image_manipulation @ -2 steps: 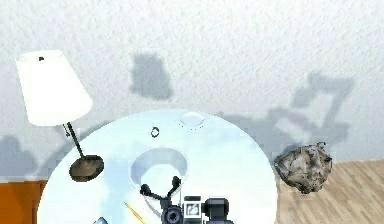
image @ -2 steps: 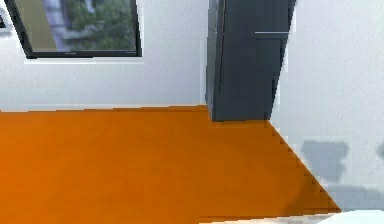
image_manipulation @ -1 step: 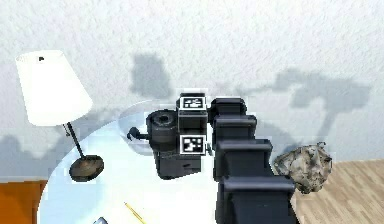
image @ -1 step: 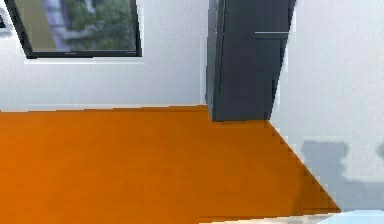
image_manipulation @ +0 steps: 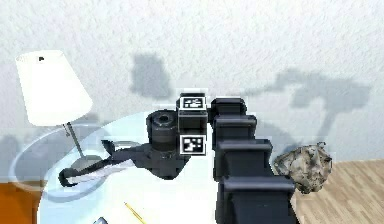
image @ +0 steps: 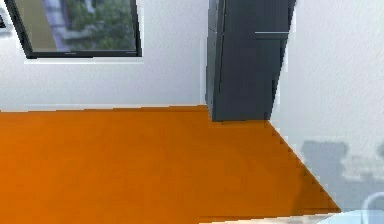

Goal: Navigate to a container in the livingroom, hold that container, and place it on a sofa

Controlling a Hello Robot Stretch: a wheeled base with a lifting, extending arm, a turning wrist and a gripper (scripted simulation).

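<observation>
In the arm side view my arm (image_manipulation: 245, 165) reaches out as a dark bar over a round pale table (image_manipulation: 60, 195). Its two white marker squares (image_manipulation: 192, 122) stand at the far end, with the gripper's dark body to their left. The gripper (image_manipulation: 74, 180) points its thin fingers left and down across the tabletop. They end close to the foot of a white-shaded lamp (image_manipulation: 52, 88) that stands on the table, so I cannot tell whether the gripper holds anything. A thin yellow stick (image_manipulation: 131, 210) lies on the table near the bottom edge.
A grey rough lump (image_manipulation: 311, 166) sits right of the arm by the white wall, over wooden floor. The forward view has open orange floor (image: 140, 160), a dark door (image: 248, 60) ahead on the right, a window (image: 80, 25) at upper left, and white walls.
</observation>
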